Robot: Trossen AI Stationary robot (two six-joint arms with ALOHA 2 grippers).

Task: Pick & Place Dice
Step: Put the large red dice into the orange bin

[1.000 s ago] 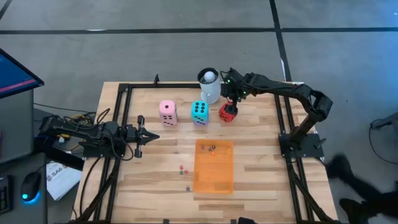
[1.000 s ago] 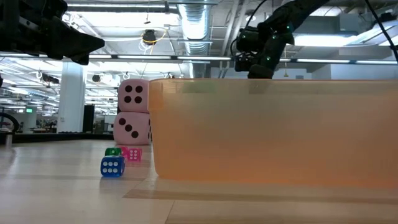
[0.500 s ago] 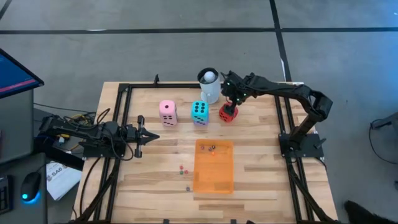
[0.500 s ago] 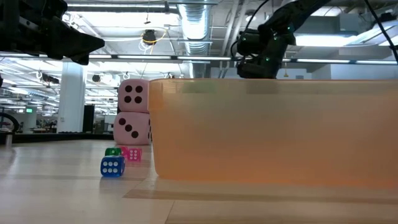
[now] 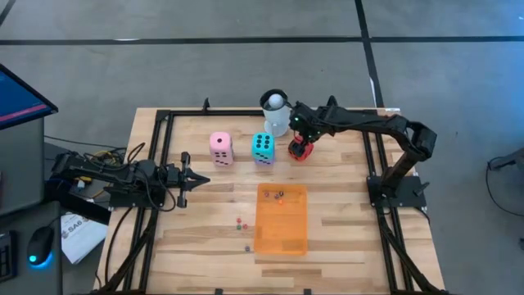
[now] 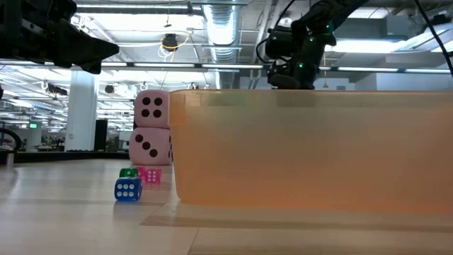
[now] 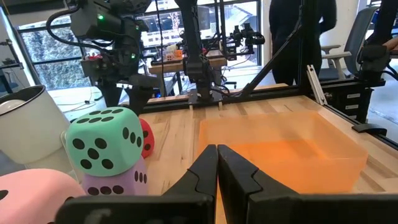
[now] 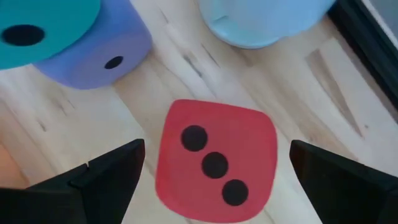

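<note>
— Where do the cameras sit?
— One looks straight down on the whole table [image 5: 205, 213]. One sits at table-top height, close in front of the orange bin [image 6: 311, 149].
— And the wrists?
— The left looks level across the table; the right looks down, close on the red die [image 8: 214, 160], which the left wrist and overhead views share.

This is a robotics lab in a large open industrial hall. Exposed ceiling ducts [image 6: 212, 28] and strip lights run over distant workbenches, while a wooden counter [image 5: 344, 205] framed in black rails stands on grey concrete floor [image 5: 205, 74] beside a computer mouse [image 5: 38, 244].
</note>
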